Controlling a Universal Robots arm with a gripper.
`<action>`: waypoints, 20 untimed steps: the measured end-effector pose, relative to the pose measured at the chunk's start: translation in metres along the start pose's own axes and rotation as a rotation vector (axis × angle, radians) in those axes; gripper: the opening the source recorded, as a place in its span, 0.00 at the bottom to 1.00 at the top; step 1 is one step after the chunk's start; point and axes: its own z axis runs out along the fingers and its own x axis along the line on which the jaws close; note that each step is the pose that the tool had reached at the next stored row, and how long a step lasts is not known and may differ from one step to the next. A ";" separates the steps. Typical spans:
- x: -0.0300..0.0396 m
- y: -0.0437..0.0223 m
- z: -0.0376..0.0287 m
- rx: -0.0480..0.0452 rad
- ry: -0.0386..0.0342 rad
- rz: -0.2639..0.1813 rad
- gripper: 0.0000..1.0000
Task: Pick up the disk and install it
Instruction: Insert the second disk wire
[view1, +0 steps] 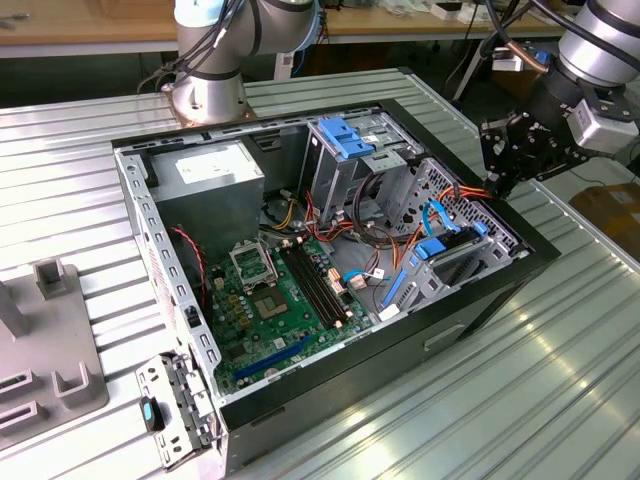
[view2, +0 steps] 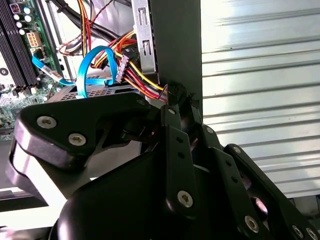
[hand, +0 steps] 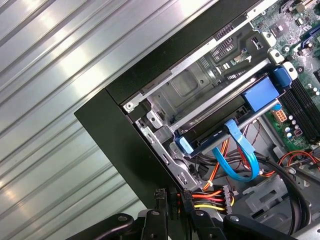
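Hovering: end effector (view1: 500, 165) at right of exterior view, above computer case (view1: 420, 345) edge
Fingers: cannot tell whether spread or pressed
Disk (hand: 220, 122): seated in drive cage, center of first wrist view
Table (view1: 520, 400): ribbed metal

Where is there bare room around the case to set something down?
The ribbed metal table lies bare in front of the computer case toward the exterior view's right. Inside is crowded: motherboard, cables, drive cage, with the gripper over that corner.
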 end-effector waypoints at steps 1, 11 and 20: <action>0.0000 0.0000 0.0000 0.0000 0.0000 0.000 0.25; 0.0000 0.0000 0.0001 0.0000 0.0000 0.000 0.16; -0.0002 -0.0003 -0.0052 0.0015 0.0016 0.000 0.16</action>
